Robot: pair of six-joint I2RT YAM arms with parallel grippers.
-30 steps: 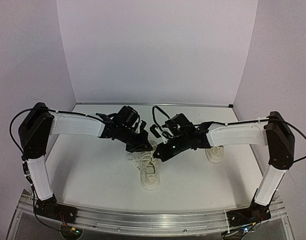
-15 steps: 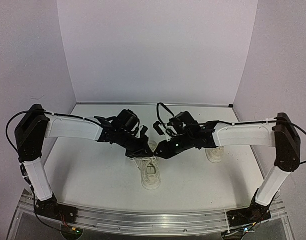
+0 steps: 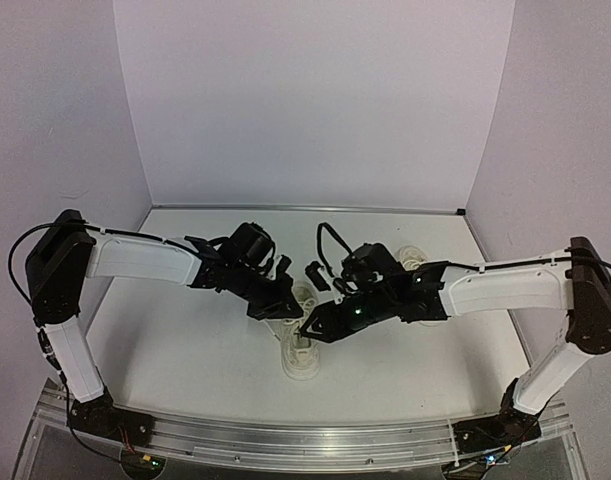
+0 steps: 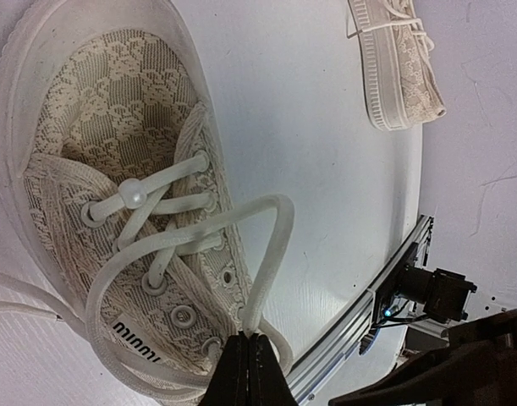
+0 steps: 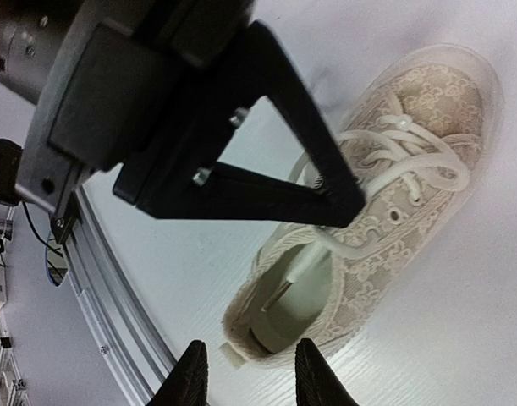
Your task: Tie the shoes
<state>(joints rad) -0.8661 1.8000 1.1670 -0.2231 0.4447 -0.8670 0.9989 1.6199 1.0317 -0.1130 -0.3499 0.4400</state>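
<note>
One cream shoe lies near the table's front middle, toe toward the back. It fills the left wrist view and shows in the right wrist view. My left gripper is shut on a loop of its white lace, just above the eyelets; the pinch is at the left gripper's tips. My right gripper hovers open and empty above the shoe's heel opening, its fingertips apart. The left gripper also shows there holding the lace. The second shoe lies at the back right, partly behind the right arm.
The second shoe stands on its sole away from the first. An aluminium rail runs along the table's front edge, close to the shoe's heel. White walls enclose the back and sides.
Both arms have reached lower and nearer over the front shoe. The right gripper has moved left and down to the shoe. The left gripper still holds the lace.
</note>
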